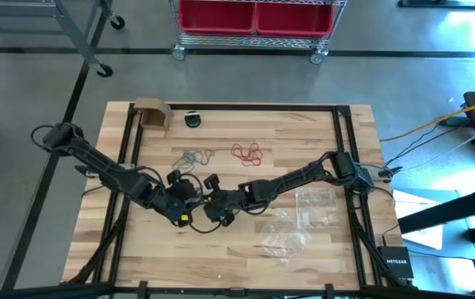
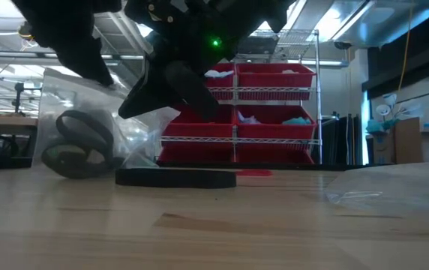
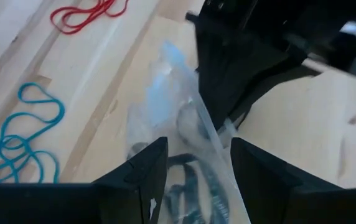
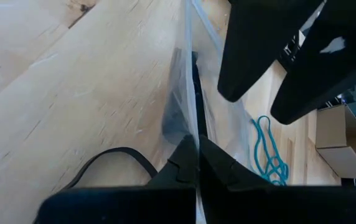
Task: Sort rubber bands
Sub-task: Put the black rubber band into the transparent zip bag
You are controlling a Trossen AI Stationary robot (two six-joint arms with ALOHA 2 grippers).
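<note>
Both tools meet near the middle of the counter (image 1: 246, 249) over a clear bag (image 3: 184, 130) that holds black rubber bands (image 3: 193, 186). The right tool (image 4: 195, 163) is pinched tight on the bag's edge. The left tool (image 3: 193, 171) is partly open astride the bag. Teal rubber bands (image 1: 194, 157) and red rubber bands (image 1: 247, 152) lie farther back on the counter, apart from each other.

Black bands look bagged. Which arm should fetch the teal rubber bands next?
Probably the left. The right gripper is shut on the clear plastic zip bag's edge, so it should keep holding. The left gripper is open around the bag, and the teal rubber bands lie on its side.
</note>
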